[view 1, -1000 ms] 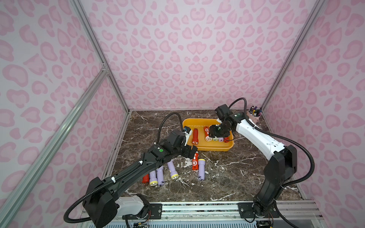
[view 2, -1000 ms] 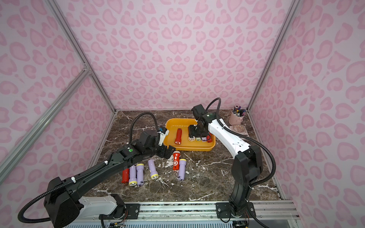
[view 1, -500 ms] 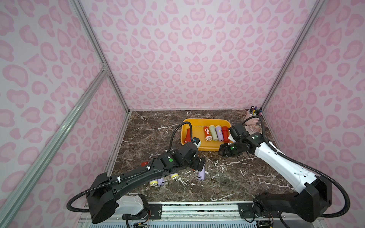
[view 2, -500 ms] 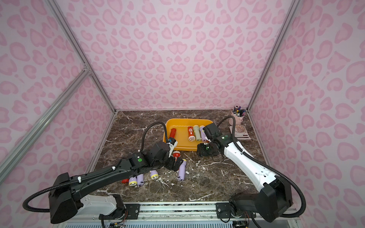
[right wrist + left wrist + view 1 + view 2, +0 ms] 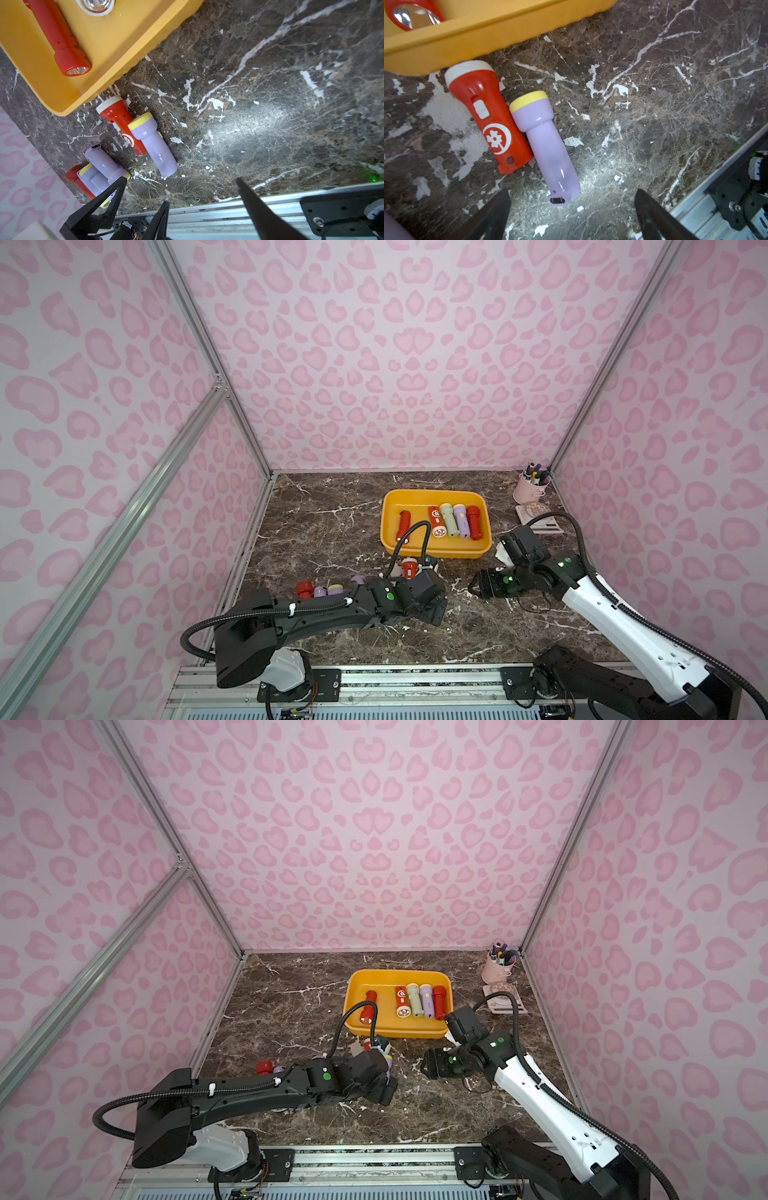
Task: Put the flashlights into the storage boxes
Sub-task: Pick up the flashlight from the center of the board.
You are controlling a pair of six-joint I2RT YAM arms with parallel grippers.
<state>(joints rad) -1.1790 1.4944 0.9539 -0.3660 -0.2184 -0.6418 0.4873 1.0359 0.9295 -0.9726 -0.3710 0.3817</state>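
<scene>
Your left hand [image 5: 572, 197] hangs with its fingers spread wide and nothing between them, just by the tail of a lilac flashlight [image 5: 546, 145] lying flat on the tabletop [image 5: 654, 104]. That flashlight's long axis runs toward the yellow tray [image 5: 488, 39], yellow head leading. A red flashlight [image 5: 488, 116] lies pressed against its side, parallel, with its white head at the tray's outer wall. Inside the tray, five flashlights [image 5: 461, 520] lie lengthwise front to back (four packed side by side, one red apart). Your right hand [image 5: 181, 179] is likewise open and empty over bare tabletop. A bunch of further flashlights [image 5: 104, 162], red and lilac, lies farther along the tabletop.
</scene>
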